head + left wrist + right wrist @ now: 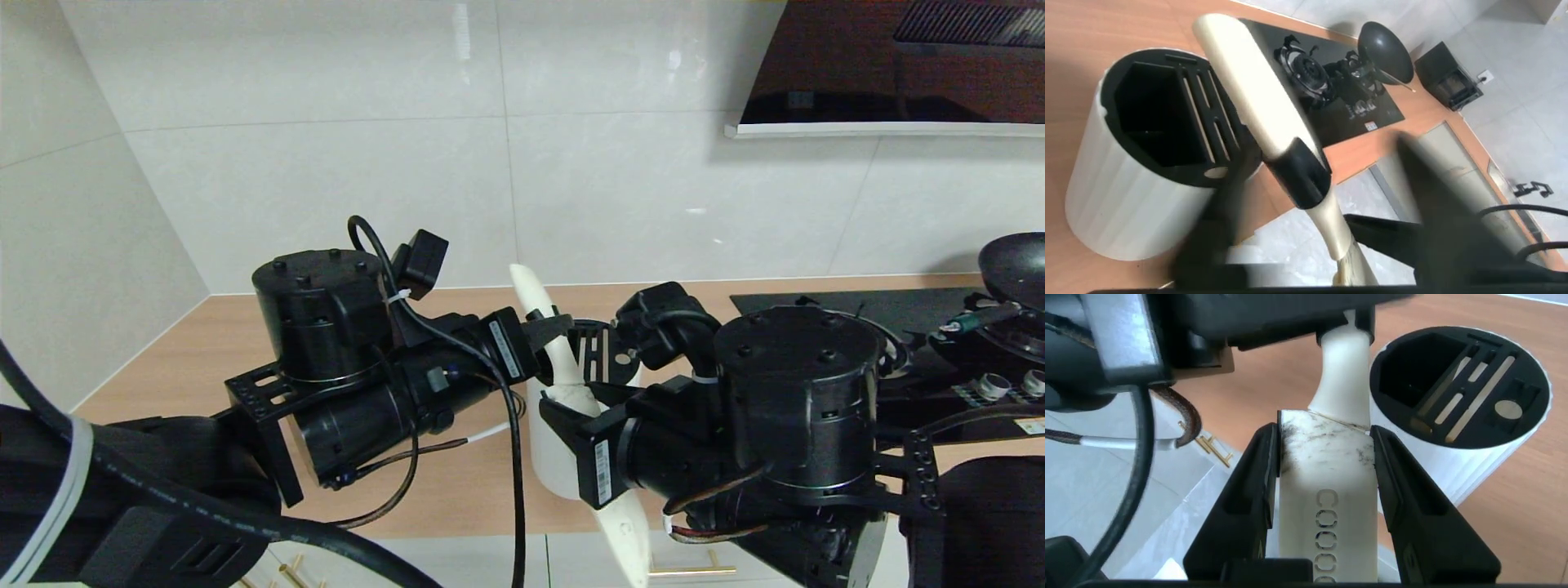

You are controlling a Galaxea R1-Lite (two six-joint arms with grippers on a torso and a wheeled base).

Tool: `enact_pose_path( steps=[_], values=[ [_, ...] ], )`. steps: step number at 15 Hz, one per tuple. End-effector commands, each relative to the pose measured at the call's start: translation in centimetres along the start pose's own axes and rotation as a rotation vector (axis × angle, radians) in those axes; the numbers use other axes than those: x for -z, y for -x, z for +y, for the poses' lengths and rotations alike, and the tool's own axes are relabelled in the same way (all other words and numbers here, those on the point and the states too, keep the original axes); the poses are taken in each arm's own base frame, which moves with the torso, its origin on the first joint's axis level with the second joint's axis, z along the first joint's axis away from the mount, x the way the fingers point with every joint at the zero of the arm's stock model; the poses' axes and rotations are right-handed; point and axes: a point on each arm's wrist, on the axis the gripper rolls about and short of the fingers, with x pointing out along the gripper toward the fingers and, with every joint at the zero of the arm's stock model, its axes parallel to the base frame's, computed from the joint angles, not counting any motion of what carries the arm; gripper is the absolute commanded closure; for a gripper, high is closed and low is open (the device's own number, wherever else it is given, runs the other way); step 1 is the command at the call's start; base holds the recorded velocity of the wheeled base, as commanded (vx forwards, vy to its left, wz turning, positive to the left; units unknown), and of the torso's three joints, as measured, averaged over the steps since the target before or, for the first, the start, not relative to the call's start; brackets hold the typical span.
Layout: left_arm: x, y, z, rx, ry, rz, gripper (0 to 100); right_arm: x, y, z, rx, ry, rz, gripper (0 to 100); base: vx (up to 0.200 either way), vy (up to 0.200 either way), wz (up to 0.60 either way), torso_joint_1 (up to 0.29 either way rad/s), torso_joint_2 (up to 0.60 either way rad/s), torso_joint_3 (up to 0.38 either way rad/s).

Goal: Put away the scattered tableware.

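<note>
A cream spatula (562,359) hangs tilted over the wooden counter, held partway along its length. My left gripper (549,328) is closing on its narrow neck (1249,82). Lower down, my right gripper (584,408) is shut on the broad part (1327,490), one finger (1249,482) on each side. Directly beneath and behind stands a white cylindrical utensil holder (555,469) with a black slotted insert (1167,98). It is upright on the counter, and its open top (1454,384) faces the spatula. The left gripper (1290,314) appears just beyond the right gripper (1327,457).
A black cooktop (816,302) with a dark pan (1012,261) occupies the counter's right side, also seen as the cooktop (1315,69) and pan (1384,49). A range hood (890,65) hangs above it. Tiled walls close the back and left. White drawers with gold handles (694,569) lie below the front edge.
</note>
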Motion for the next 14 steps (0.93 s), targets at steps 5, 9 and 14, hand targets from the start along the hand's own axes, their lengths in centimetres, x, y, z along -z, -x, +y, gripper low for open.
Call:
enact_pose_path(
  steps=[5, 9, 14],
  values=[
    [0.0, 0.0, 0.0, -0.002, 0.000, -0.001, 100, -0.1, 0.1, 0.0, 0.000, -0.003, -0.006, 100, 0.000, 0.000, 0.00, 0.000, 0.00, 0.000],
    [-0.2, 0.1, -0.1, -0.001, 0.000, -0.008, 100, -0.2, 0.0, 0.0, 0.000, -0.005, -0.007, 0, 0.000, 0.000, 0.00, 0.000, 0.00, 0.000],
    [-3.5, 3.3, -2.7, 0.080, -0.019, -0.133, 100, -3.2, 3.1, -1.4, 0.017, -0.039, -0.116, 0, 0.000, 0.000, 0.00, 0.000, 0.00, 0.000]
  ],
)
